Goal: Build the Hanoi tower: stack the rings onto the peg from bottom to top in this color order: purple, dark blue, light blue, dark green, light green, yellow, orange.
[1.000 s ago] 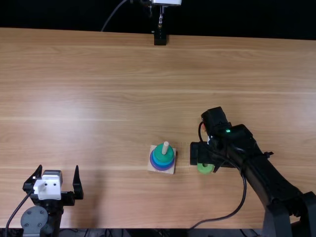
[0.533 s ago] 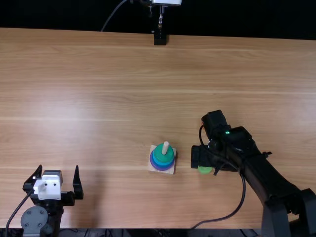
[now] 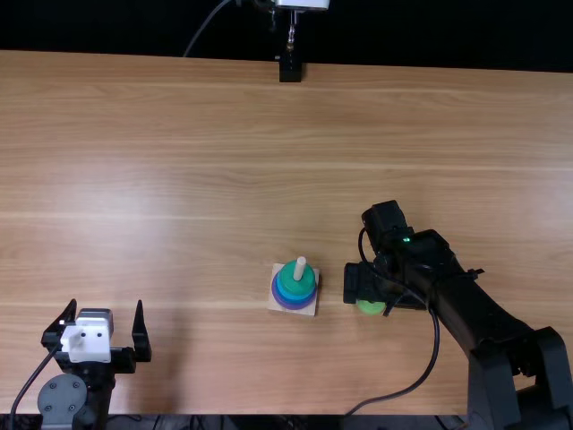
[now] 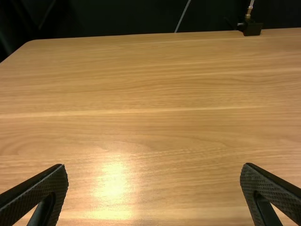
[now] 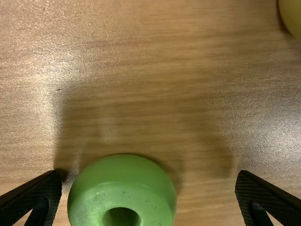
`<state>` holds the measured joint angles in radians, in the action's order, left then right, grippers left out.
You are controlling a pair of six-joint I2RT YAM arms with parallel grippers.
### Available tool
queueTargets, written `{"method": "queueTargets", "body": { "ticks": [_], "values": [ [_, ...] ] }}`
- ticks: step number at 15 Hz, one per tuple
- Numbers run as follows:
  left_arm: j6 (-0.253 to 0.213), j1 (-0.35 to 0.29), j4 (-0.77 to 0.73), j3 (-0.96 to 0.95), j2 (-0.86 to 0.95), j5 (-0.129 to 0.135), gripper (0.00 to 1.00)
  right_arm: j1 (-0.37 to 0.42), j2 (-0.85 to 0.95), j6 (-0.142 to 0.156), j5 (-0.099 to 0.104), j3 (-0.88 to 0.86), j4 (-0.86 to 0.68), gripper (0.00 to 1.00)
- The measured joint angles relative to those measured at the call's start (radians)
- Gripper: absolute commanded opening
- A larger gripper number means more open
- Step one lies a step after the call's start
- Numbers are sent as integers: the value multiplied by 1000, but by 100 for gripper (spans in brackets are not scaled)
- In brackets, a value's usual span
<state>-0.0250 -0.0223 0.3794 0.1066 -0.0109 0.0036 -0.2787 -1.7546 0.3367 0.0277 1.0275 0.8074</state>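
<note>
Top view: the wooden peg [image 3: 301,265], lower centre, is stacked up to the dark green ring [image 3: 292,280], while the light green ring [image 3: 370,307], lower right, waits by the widely spread right gripper [image 5: 149,173], three rings seemingly left.

I register a light brown wooden table [image 3: 179,161], its grain parallel to the far edge, its surface reflecting light in a pale patch. At the far edge, I locate a black block [image 3: 290,71]. A slim metal stem [image 3: 291,34] rises from the block toward a white part [image 3: 303,4]. To their left, a thin cable [image 3: 207,26] slants beyond the far edge, against a dark background [image 3: 430,36].
</note>
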Motion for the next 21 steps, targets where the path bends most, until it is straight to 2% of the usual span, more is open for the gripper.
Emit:
{"method": "queueTargets", "body": {
  "ticks": [7, 10, 13, 14, 15, 17, 18, 19, 21],
  "values": [
    [-1, 0, 0, 0, 0, 0, 100, -5, 1, 3, 3, -7, 7, 100],
    [0, 0, 0, 0, 0, 0, 100, -16, 2, 56, 10, -7, 15, 100],
    [0, 0, 0, 0, 0, 0, 100, -16, 11, 85, 15, -15, 16, 100],
    [0, 0, 0, 0, 0, 0, 100, -16, 15, 89, 16, -21, 14, 78],
    [0, 0, 0, 0, 0, 0, 100, -16, 15, 90, 14, -22, 10, 51],
    [0, 0, 0, 0, 0, 0, 100, -16, 19, 93, 17, -28, 0, 20],
    [0, 0, 0, 0, 0, 0, 100, -23, 29, 94, 27, -41, -1, 8],
    [0, 0, 0, 0, 0, 0, 100, -36, 38, 95, 39, -48, 0, 0],
    [0, 0, 0, 0, 0, 0, 100, -60, 41, 96, 63, -52, 0, 0]
  ]
}}
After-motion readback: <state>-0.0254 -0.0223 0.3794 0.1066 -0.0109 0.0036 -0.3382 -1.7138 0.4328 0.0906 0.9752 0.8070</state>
